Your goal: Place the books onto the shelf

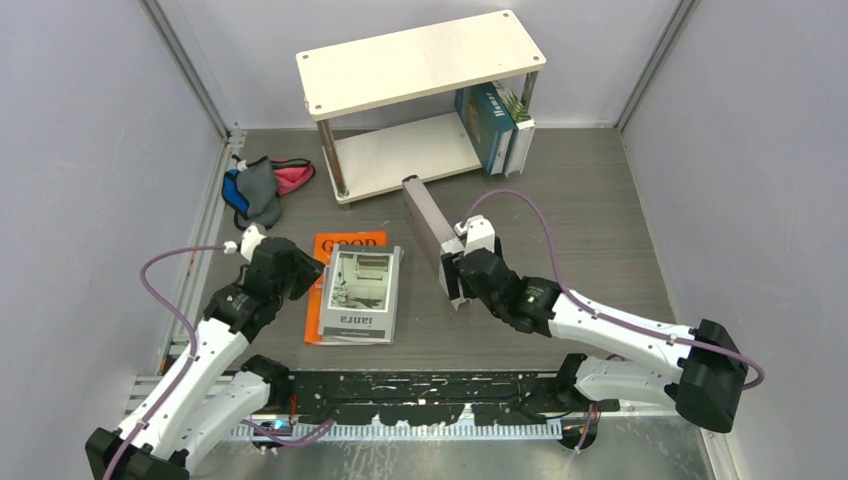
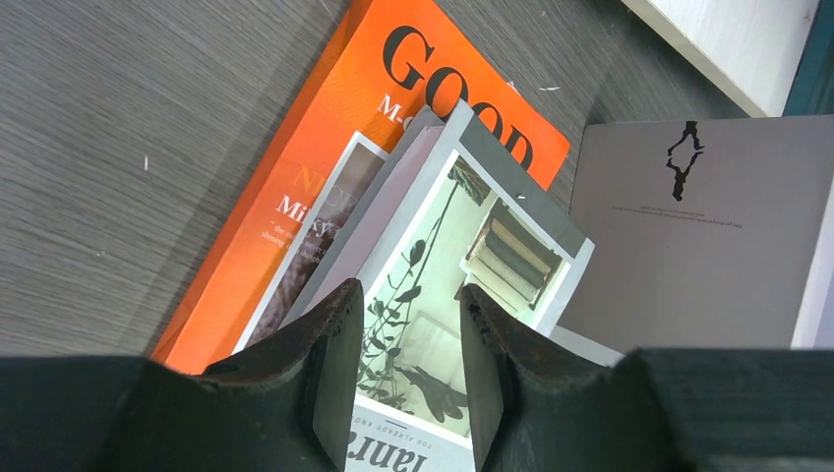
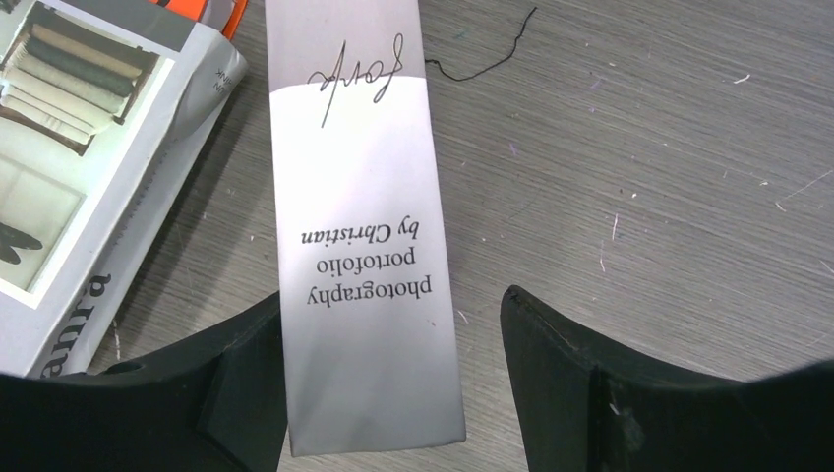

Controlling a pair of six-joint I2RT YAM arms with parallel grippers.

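The left gripper (image 2: 410, 300) hangs over the grey photo-cover book (image 1: 358, 292), at that book's left edge. Its fingers (image 2: 329, 379) stand partly apart with nothing between them, and the cover shows through the gap. The tips do not touch the cover. That book lies flat on the orange "GOOD MORNING" book (image 1: 345, 243), which shows at the far end and along the left side. The pair sits in the left half of the desk (image 1: 600, 220), toward its near edge. The right gripper (image 3: 390, 300) is spread wide around the grey-brown/white book (image 3: 359, 197), which stands on its long edge near the middle of the desk with its spine up. One finger (image 3: 246, 379) lies against the book's side. The other finger (image 3: 561, 383) stands off from it with bare desk showing in the gap, so the book is straddled and not clamped. From the gripper this book runs away toward the shelf (image 1: 420, 60), and its far end comes close to the front of the lower board. The shelf stands at the middle of the desk's far edge. At the right end of its lower board the teal "Humor" book (image 1: 487, 125) and the thick white book (image 1: 518, 128) stand upright side by side, with the white one outermost. The cloth bundle (image 1: 262, 185) lies near the desk's left edge, just left of the shelf.
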